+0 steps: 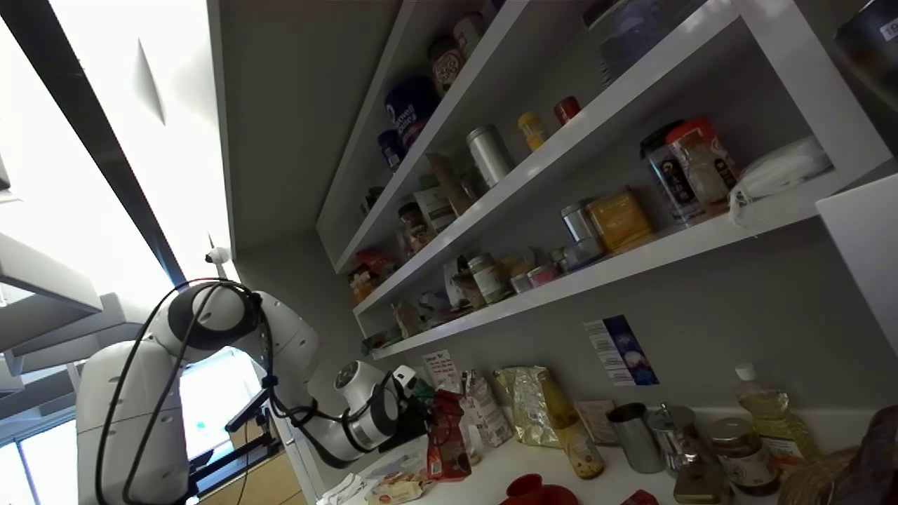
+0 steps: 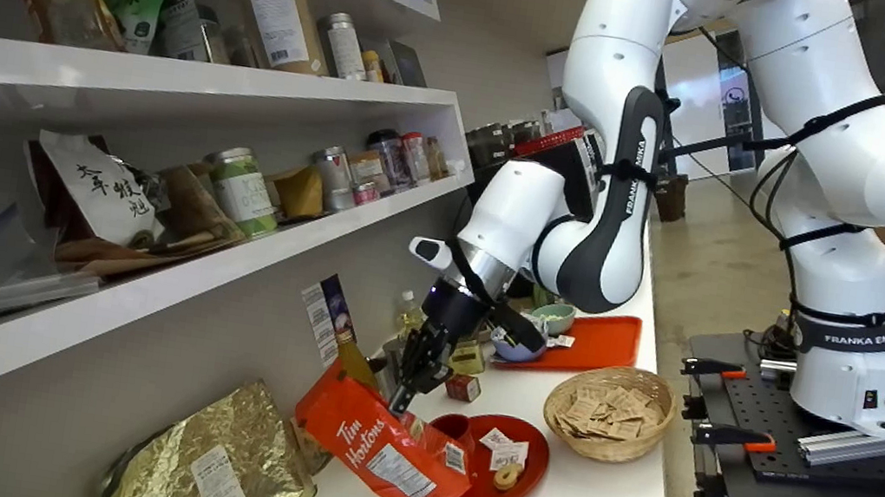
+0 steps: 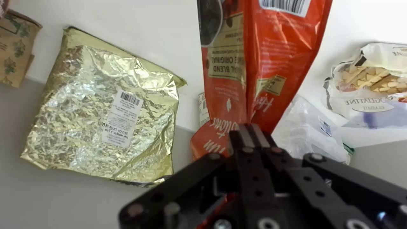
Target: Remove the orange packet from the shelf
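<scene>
The orange packet (image 2: 386,446), an orange-red Tim Hortons bag with pale labels, is off the shelf. It is tilted over the white counter in an exterior view; it also shows in another view (image 1: 447,452) and in the wrist view (image 3: 279,63). My gripper (image 3: 253,127) is shut on its top edge, with the fingertips nearly together and the bag folded between them. The fingertips also show in an exterior view (image 2: 400,400). I cannot tell whether the packet touches the counter or plate. The white shelf (image 2: 136,299) is above, lined with jars and bags; it also shows elsewhere (image 1: 631,263).
A gold foil bag (image 2: 226,462) stands beside the packet against the wall. A red plate (image 2: 536,473) lies behind the packet. A basket of packets (image 2: 661,426) and an orange tray (image 2: 621,345) stand on the counter. A clear plastic container (image 3: 308,130) is near the packet.
</scene>
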